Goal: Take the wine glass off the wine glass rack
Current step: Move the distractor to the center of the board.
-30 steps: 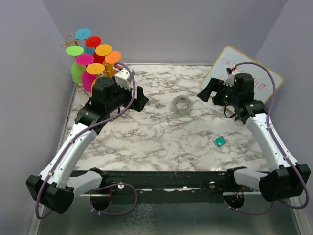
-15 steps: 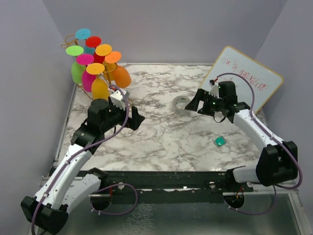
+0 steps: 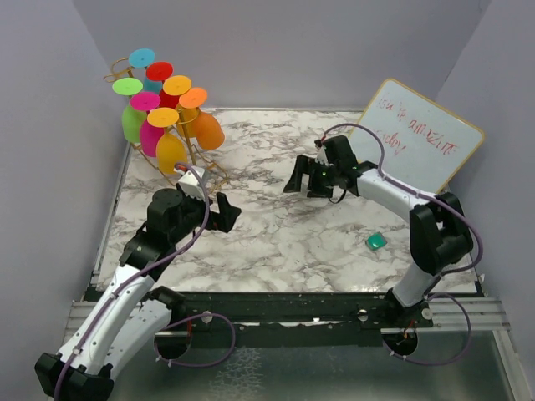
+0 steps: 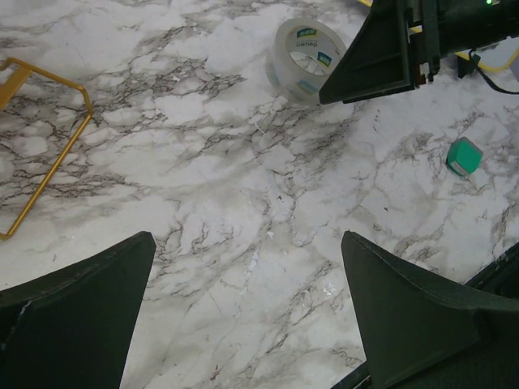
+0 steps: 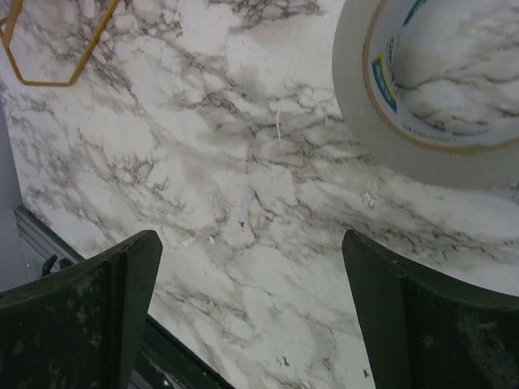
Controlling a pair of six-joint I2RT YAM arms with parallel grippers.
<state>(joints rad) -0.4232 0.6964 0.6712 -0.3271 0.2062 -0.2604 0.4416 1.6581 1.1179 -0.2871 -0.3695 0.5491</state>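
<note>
The wine glass rack stands at the surface's far left corner, with coloured wine glasses hanging inverted on it. Left end effector and right end effector are both wide open and empty.

A whiteboard leaning at the far right of the desk carries red handwritten lines, too small and faint to read. The tape roll has small green-and-blue printed labels inside its core, their lettering too blurred to make out.
</note>
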